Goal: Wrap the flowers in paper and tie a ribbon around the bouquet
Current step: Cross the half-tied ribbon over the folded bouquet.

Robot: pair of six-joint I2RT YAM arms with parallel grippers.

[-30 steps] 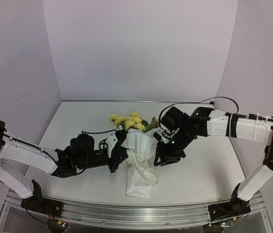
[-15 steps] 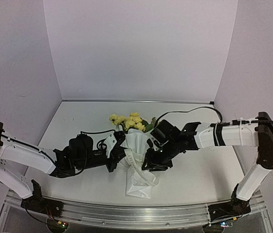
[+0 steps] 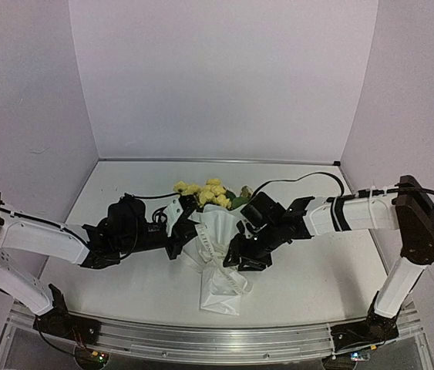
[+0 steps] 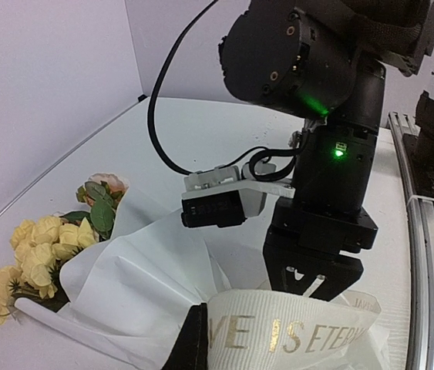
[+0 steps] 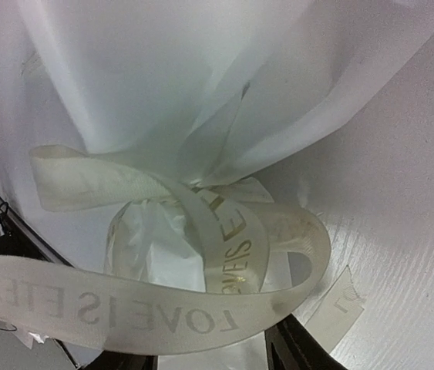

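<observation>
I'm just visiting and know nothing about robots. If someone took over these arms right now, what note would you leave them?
Left gripper: fingers shut on the ribbon, left of the paper cone's waist.
Right gripper: fingers open, ribbon loop between them, right of the waist.
The flowers poke from the paper cone, which lies on the table.
Done: flowers wrapped, ribbon circling the waist.
Left: loop looks loose, no finished bow visible; likely tighten and tie.
</observation>
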